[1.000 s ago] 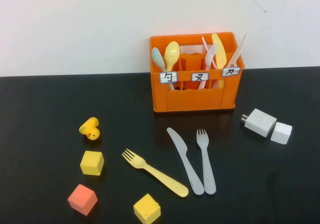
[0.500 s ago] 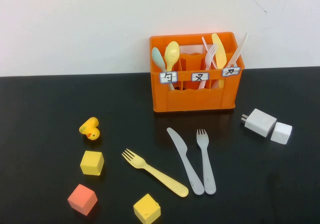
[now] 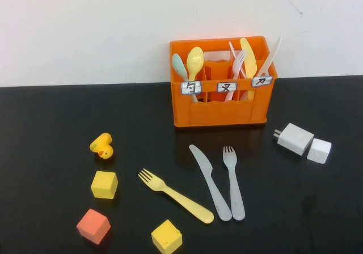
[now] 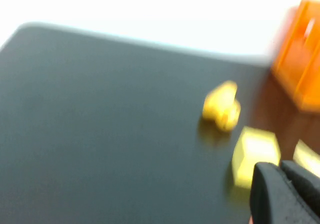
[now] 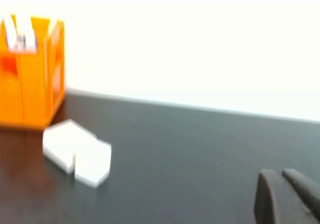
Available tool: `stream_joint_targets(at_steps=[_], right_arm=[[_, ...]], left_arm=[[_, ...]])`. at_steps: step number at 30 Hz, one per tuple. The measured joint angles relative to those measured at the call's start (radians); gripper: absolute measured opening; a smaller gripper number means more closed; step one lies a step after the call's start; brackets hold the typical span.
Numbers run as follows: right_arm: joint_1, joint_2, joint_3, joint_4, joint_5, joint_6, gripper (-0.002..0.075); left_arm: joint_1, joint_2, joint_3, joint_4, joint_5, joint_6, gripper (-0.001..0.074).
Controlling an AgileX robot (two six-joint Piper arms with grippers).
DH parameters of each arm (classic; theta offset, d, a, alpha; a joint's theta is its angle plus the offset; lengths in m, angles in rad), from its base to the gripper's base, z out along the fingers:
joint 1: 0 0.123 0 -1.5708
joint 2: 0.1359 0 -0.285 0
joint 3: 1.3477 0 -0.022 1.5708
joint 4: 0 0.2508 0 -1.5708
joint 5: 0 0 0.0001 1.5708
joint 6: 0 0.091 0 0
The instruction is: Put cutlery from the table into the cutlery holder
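Note:
On the black table (image 3: 57, 112) lie a pale yellow fork (image 3: 176, 195), a greyish-white knife (image 3: 210, 181) and a greyish-white fork (image 3: 233, 181), side by side in front of the orange cutlery holder (image 3: 221, 109). The holder has spoons, a pink fork and other pieces standing in it. Neither arm shows in the high view. My left gripper (image 4: 280, 170) is shut with nothing in it, above the table's left side near a yellow block (image 4: 254, 151). My right gripper (image 5: 279, 175) is shut and empty, over the right side of the table, well apart from the holder (image 5: 31, 71).
A yellow duck (image 3: 102, 146), two yellow blocks (image 3: 105, 184) (image 3: 167, 236) and a red block (image 3: 93, 225) lie at the front left. A white charger (image 3: 294, 138) and a white cube (image 3: 319, 151) sit to the right of the holder. A white wall stands behind.

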Motion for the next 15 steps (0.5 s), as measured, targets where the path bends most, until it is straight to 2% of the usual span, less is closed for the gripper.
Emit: stream_joint_targets(at_steps=[6,12,15], right_arm=[[0.0,0.0,0.0,-0.006,-0.241,0.0,-0.0002],[0.0,0.0,0.0,-0.007,-0.557,0.036,-0.0002],[0.0,0.0,0.0,-0.005,-0.627,0.033,-0.0002]], left_arm=[[0.0,0.0,0.0,0.011,-0.291,0.0,-0.0001],[0.0,0.0,0.0,0.011,-0.63,0.0,-0.0002],[0.0,0.0,0.0,0.011,-0.808,0.0,-0.0001]])
